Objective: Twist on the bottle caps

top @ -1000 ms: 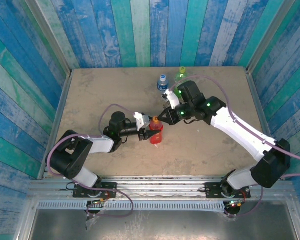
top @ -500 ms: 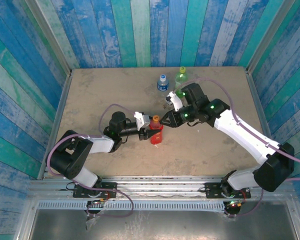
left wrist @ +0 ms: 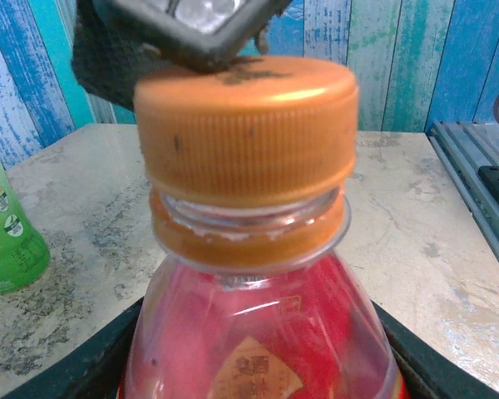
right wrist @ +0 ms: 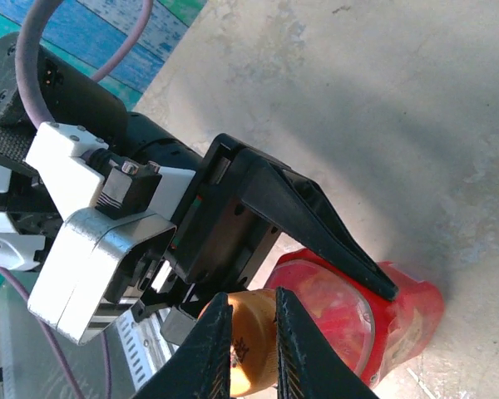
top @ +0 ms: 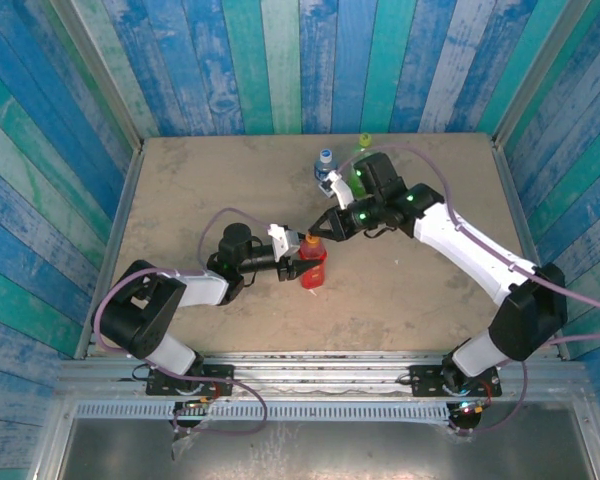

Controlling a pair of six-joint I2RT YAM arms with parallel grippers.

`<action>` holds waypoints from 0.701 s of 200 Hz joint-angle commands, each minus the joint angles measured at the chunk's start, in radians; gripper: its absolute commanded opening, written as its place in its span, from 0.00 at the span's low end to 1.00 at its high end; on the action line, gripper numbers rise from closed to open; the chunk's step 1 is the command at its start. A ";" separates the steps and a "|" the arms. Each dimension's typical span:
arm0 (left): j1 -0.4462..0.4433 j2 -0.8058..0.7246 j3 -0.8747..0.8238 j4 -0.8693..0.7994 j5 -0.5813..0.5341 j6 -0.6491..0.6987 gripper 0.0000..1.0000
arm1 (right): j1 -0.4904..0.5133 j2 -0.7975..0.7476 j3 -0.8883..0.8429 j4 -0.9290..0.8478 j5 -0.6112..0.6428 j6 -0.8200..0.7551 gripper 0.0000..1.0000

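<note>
We see walls [top: 280, 60] of weathered planks painted blue, teal and white, standing at 9, 12 and 3 o'clock around a mottled beige tabletop [top: 200, 180]. A metal rail [top: 320, 368] borders it at 6 o'clock. The light is even and the shadows soft.
</note>
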 commanded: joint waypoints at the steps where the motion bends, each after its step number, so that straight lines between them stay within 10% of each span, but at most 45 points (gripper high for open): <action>1: -0.003 0.017 0.000 -0.055 -0.021 -0.015 0.59 | 0.007 -0.041 -0.063 -0.044 -0.079 -0.001 0.17; 140: 0.007 0.023 0.000 -0.052 -0.003 -0.009 0.60 | -0.012 -0.102 -0.081 0.048 -0.009 0.037 0.23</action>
